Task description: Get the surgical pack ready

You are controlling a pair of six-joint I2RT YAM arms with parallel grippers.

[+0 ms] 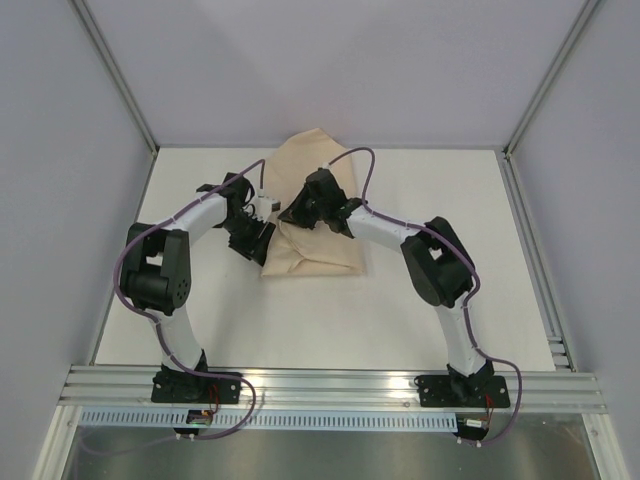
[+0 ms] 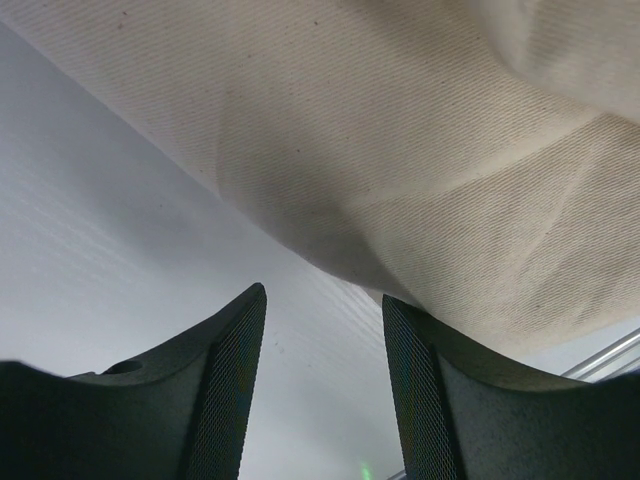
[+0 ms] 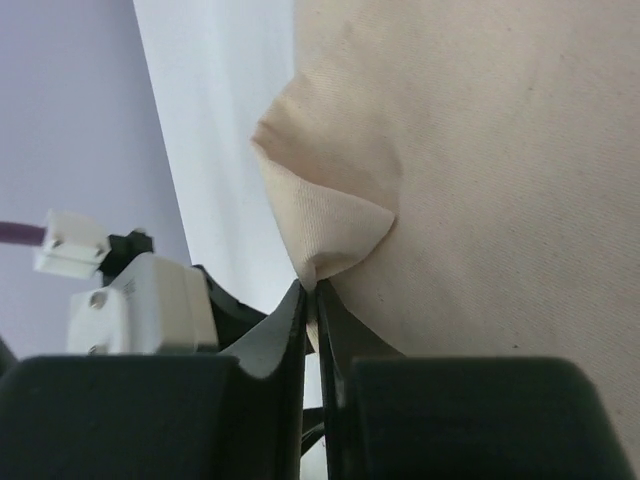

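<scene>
Cloth (image 1: 318,255) bunched on table (image 1: 420,310) (partly hidden from above) | right gripper (image 3: 312,292) pinching its fold | left gripper (image 2: 325,305) spread beside edge

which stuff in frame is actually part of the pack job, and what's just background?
Job:
- tan cloth, folded over
- right pincer, shut on a fold of it
- left pincer, open at its edge

Not the job:
- table
- metal rail
- purple cables
</scene>
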